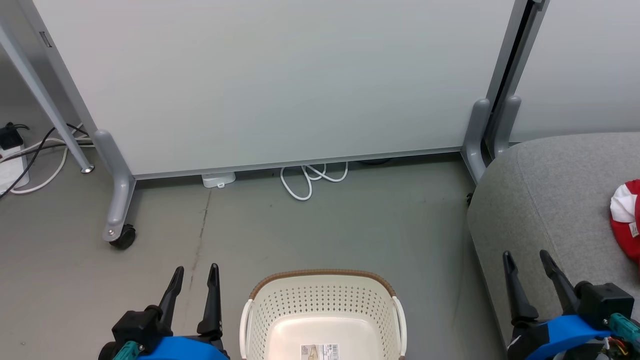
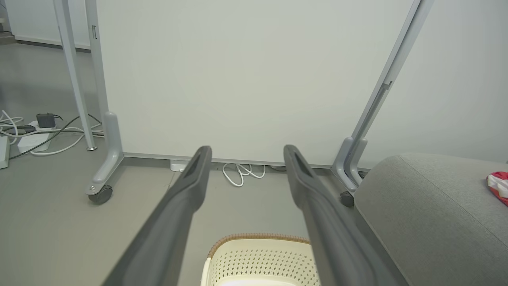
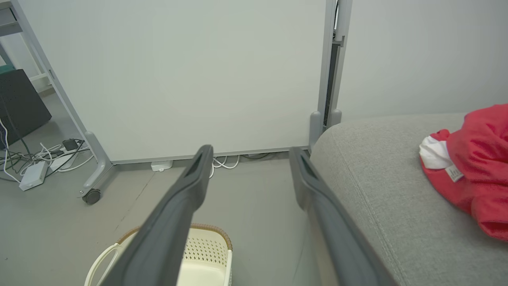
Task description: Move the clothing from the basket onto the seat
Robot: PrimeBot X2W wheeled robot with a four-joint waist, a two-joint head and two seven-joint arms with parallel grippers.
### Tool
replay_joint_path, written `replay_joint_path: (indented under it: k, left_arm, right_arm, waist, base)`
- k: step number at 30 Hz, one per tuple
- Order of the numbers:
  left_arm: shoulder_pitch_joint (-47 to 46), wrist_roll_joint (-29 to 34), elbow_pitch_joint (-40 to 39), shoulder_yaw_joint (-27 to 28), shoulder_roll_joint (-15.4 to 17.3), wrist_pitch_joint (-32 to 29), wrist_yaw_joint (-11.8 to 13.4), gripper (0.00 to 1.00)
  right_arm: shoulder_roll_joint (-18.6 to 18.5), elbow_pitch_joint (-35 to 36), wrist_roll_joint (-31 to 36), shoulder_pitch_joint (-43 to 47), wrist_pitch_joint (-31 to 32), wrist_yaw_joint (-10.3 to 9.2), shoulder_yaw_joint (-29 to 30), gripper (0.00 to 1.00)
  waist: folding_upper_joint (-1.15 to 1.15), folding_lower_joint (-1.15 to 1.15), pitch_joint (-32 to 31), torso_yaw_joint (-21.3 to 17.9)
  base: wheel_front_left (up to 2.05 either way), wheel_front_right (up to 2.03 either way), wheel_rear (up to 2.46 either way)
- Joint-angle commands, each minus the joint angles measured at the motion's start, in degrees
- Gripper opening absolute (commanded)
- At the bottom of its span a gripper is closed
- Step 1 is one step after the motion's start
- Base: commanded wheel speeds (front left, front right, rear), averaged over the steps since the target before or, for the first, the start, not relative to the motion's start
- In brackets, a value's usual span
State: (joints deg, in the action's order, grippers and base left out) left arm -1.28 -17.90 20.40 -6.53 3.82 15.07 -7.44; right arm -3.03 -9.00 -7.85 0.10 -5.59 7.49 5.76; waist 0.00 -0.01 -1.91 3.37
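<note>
Oval cream plastic laundry basket (image 1: 320, 300) w/ perforated sides and brown woven-look rim sits on the grey floor, near centre, btwn the two arms. Its base shows bare apart from a label (image 1: 320, 351). No fabric seen in it, tho its nearest part is cut off by the frame edge.

Bright red soft clothing (image 1: 627, 220) w/ a white patch lies far right on the large grey fabric-upholstered sofa seat (image 1: 550, 200), in a bunched heap. Can't tell if it's one garment or two.

L gripper (image 1: 196, 270): fingers apart, nothing btwn them, just left of the basket. R gripper (image 1: 526, 256): fingers apart too, empty, by the seat's near-left edge.

Key relation: clothing is right of and beyond the R gripper and well apart from the L one, so the R arm is nearer. The heap has no clear long axis.

Judgement: task looks done or nearly so, w/ nothing to fetch from the basket as far as seen.
</note>
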Motion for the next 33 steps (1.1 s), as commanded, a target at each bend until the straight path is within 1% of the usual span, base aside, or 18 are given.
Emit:
replay_joint_path:
  k: [1, 25, 26, 31, 33]
  left_arm:
    - [0.7, 0.0, 0.2, -0.1, 0.2, 0.2, 0.0, 1.00]
    - [-0.3, -0.7, 2.0, -1.9, 0.4, 0.2, 0.0, 1.00]
    - [0.2, -0.8, 1.9, -1.8, 0.2, 0.0, 0.0, 0.00]
    - [1.9, -1.3, 4.0, -1.7, -0.2, -0.5, 0.0, 0.00]
    - [1.7, -3.4, 3.7, -1.3, -0.2, -1.1, 0.0, 0.00]
  right_arm:
    - [0.2, -0.1, -0.2, 0.6, 0.2, 0.01, -0.1, 1.00]
    - [0.2, -0.3, -1.4, 1.5, 0.0, 0.01, -0.8, 1.00]
    - [0.1, -0.3, -1.4, 1.0, 0.2, 0.00, -0.8, 0.00]
    - [0.3, -3.0, -1.9, 1.4, 0.7, 0.00, -0.6, 0.00]
    - [0.3, -3.3, -4.2, 1.0, 1.2, 0.00, -0.3, 0.00]
  waist:
    - [0.00, 0.01, -0.2, 0.0]
    - [0.00, 0.01, -0.6, 0.4]
    - [0.00, 0.01, -0.6, 0.4]
    - [0.00, 0.01, -0.5, 0.4]
    - [0.00, 0.01, -0.5, 0.3]
  base:
    - [0.00, 0.00, 0.00]
    - [0.00, 0.00, 0.00]
    - [0.00, 0.00, 0.00]
    - [0.00, 0.00, 0.00]
    - [0.00, 0.00, 0.00]
